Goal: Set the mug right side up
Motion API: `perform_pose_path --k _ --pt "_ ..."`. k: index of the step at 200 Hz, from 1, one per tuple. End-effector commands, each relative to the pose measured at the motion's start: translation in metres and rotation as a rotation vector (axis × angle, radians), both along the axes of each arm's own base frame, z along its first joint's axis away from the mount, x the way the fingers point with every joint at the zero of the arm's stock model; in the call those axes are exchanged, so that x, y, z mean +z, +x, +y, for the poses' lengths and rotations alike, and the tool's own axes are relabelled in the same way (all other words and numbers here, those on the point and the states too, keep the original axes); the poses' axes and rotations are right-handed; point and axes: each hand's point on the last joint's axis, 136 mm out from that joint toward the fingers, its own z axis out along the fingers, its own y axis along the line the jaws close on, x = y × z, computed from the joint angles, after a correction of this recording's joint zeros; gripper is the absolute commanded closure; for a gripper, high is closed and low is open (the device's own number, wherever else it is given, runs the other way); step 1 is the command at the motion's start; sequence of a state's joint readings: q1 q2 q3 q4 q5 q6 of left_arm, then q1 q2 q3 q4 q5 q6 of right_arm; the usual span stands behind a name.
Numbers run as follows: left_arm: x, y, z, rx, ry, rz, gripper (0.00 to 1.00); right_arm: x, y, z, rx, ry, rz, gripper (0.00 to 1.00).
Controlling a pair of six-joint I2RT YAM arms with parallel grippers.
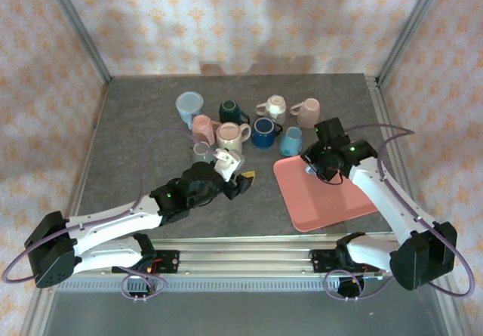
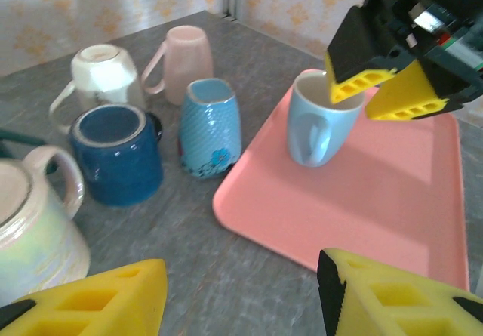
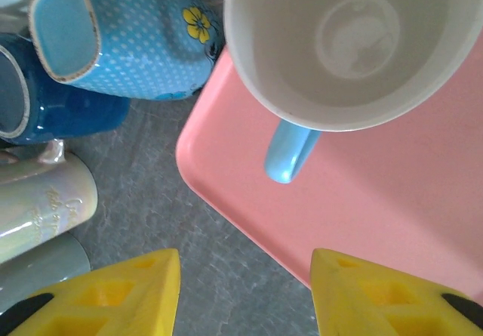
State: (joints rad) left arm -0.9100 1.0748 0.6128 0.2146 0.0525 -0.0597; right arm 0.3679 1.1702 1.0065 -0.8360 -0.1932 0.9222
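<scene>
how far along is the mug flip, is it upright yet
Done: the light blue mug stands mouth-up on the pink tray. In hand: nothing; the right gripper hovers by its rim with jaws apart, and the left gripper is open and empty. Left: probably just backing that gripper away; the white mug on the table looks upside down.

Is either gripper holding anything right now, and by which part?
Nothing is held. The right gripper is open, its fingers clear of the light blue mug standing upright on the pink tray; the left gripper is open and empty too.
</scene>
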Motion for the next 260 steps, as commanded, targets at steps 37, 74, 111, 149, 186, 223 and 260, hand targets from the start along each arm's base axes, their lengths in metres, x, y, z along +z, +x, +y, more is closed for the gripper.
perform_pose_path --k 37,74,111,149,186,223,260 --pt "-0.013 -0.013 0.023 -0.024 0.059 0.054 0.44 -0.008 0.008 -0.004 -0.098 -0.065 -0.024 0.52" --pt "-0.01 -0.015 0.027 -0.023 0.065 0.059 0.44 -0.011 0.006 -0.012 -0.115 -0.095 -0.026 0.6" --pt "-0.01 -0.017 0.027 -0.028 0.071 0.067 0.44 -0.014 0.006 -0.019 -0.137 -0.133 -0.02 0.61" --pt "-0.012 -0.016 0.027 -0.031 0.09 0.07 0.44 -0.025 0.011 -0.015 -0.125 -0.145 0.014 0.64" --pt "-0.014 -0.016 0.026 -0.034 0.096 0.081 0.44 -0.03 0.015 -0.015 -0.147 -0.152 0.023 0.69" --pt "-0.016 -0.016 0.026 -0.035 0.1 0.082 0.44 -0.039 0.014 -0.018 -0.178 -0.167 0.043 0.68" --pt "-0.015 -0.015 0.026 -0.034 0.103 0.08 0.44 -0.041 0.016 -0.023 -0.187 -0.201 0.043 0.69"
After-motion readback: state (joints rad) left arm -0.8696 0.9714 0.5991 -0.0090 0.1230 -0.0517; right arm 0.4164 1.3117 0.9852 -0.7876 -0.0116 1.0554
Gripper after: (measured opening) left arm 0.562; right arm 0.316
